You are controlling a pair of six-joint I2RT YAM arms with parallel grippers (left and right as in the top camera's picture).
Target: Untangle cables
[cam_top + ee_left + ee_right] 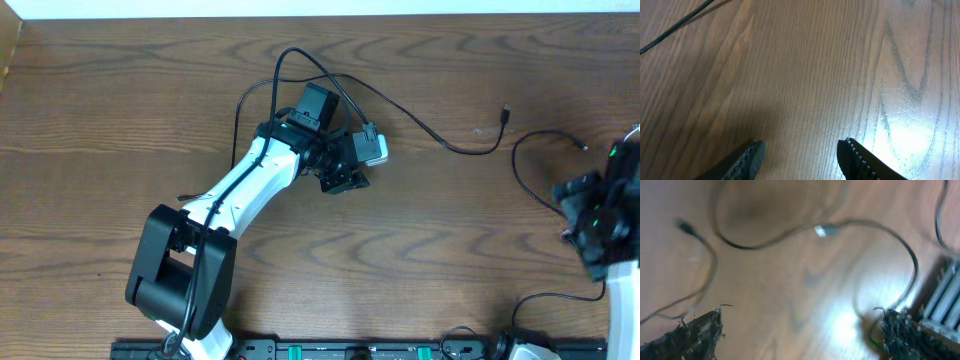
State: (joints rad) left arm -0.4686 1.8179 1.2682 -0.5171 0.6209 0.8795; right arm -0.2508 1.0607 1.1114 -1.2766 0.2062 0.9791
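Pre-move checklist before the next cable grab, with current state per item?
1. Left gripper empty, jaws apart: ok.
2. Right gripper empty, jaws wide: ok.
3. Cable inside left jaws: not ok; only bare table there.
4. Long black cable separate from short black cable: ok, no crossing seen from overhead.
5. Long black cable clear of left arm: cannot tell; strands overlap the wrist.

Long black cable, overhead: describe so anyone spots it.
Find the left arm mid-table. The long black cable loops past its wrist and runs right to a small plug. The other black cable, shorter, lies beside the right arm.
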